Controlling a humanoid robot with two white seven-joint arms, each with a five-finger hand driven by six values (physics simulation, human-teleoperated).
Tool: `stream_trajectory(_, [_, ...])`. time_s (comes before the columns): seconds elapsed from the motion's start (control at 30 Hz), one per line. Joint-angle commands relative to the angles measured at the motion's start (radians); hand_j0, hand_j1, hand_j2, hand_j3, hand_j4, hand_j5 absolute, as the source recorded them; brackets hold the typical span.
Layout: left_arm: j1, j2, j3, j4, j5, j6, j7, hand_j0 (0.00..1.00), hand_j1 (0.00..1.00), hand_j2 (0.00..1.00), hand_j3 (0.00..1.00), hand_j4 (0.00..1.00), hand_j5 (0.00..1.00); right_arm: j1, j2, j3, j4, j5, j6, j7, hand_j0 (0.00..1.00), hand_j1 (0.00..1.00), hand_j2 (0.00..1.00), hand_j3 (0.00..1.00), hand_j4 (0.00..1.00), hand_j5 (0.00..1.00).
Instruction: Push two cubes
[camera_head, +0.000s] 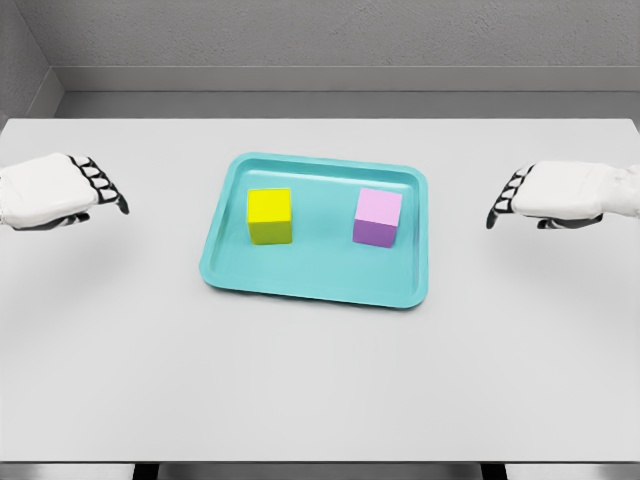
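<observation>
From the head camera, a teal tray (318, 288) is lying near the middle of a white table (320, 390), its long axis running left to right and its raised rim closing in all four sides. Two cubes are sitting inside it, well apart from each other and each clear of the rim. The yellow cube (270, 216) is occupying the left half; its faces are lying roughly square to the tray's edges, with one face turned toward the camera. The pink cube (377, 217) is standing in the right half, turned slightly so that its front face is angling a little toward the left. Being cubes, neither is showing any long axis.

The left hand (55, 192) is hovering over the table well to the left of the tray, its dark fingers (100, 184) pointing inward toward the tray, loosely extended and holding nothing. The right hand (560, 194) is mirroring it on the far side, also well clear of the tray, fingers reaching inward, relaxed and empty, though their exact curl is hard to judge at this angle.

Between each hand and its nearer cube, only bare tabletop and the tray's rim are standing in the way.
</observation>
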Motion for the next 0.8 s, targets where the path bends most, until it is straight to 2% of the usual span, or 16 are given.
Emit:
stream_trajectory(0.0, [-0.002, -0.018, -0.014, 0.008, -0.02, 0.002, -0.003, 0.62, 0.62, 0.62, 0.62, 0.62, 0.62, 0.0, 0.04, 0.022, 0.01, 0.005, 0.002, 0.016, 0.64, 0.64, 0.64, 0.64, 0.64, 0.64])
stream_trajectory(0.1, [-0.014, -0.042, -0.014, 0.02, -0.03, 0.002, -0.006, 0.62, 0.62, 0.62, 0.62, 0.62, 0.62, 0.008, 0.071, 0.011, 0.014, 0.026, 0.002, 0.016, 0.64, 0.64, 0.64, 0.64, 0.64, 0.64])
stream_trajectory(0.2, [-0.058, -0.096, -0.028, 0.058, -0.033, 0.002, -0.06, 0.62, 0.62, 0.62, 0.62, 0.62, 0.62, 0.002, 0.089, -0.004, 0.033, 0.025, 0.002, 0.017, 0.64, 0.64, 0.64, 0.64, 0.64, 0.64])
stream_trajectory(0.3, [-0.12, -0.142, -0.087, 0.089, -0.037, 0.002, -0.094, 0.62, 0.62, 0.62, 0.62, 0.62, 0.62, 0.0, 0.132, -0.011, 0.073, 0.026, 0.002, 0.017, 0.6, 0.6, 0.6, 0.6, 0.6, 0.6])
stream_trajectory(0.37, [-0.126, -0.151, -0.087, 0.093, -0.037, 0.002, -0.097, 0.62, 0.62, 0.62, 0.62, 0.62, 0.62, -0.002, 0.172, -0.011, 0.124, 0.034, 0.002, 0.019, 0.6, 0.6, 0.6, 0.6, 0.6, 0.6])
stream_trajectory(0.43, [-0.153, -0.167, -0.102, 0.109, -0.037, 0.002, -0.098, 0.62, 0.62, 0.62, 0.62, 0.62, 0.62, -0.002, 0.198, -0.011, 0.136, 0.04, 0.002, 0.019, 0.6, 0.6, 0.6, 0.6, 0.6, 0.6])
stream_trajectory(0.57, [-0.163, -0.191, -0.109, 0.116, -0.04, 0.002, -0.103, 0.62, 0.62, 0.62, 0.62, 0.62, 0.62, -0.009, 0.215, -0.011, 0.141, 0.04, 0.002, 0.019, 0.6, 0.6, 0.6, 0.6, 0.6, 0.6])
stream_trajectory(0.77, [-0.184, -0.206, -0.133, 0.15, -0.04, 0.002, -0.123, 0.62, 0.62, 0.62, 0.62, 0.62, 0.62, -0.017, 0.262, -0.011, 0.204, 0.06, 0.002, 0.019, 0.6, 0.6, 0.6, 0.6, 0.6, 0.6])
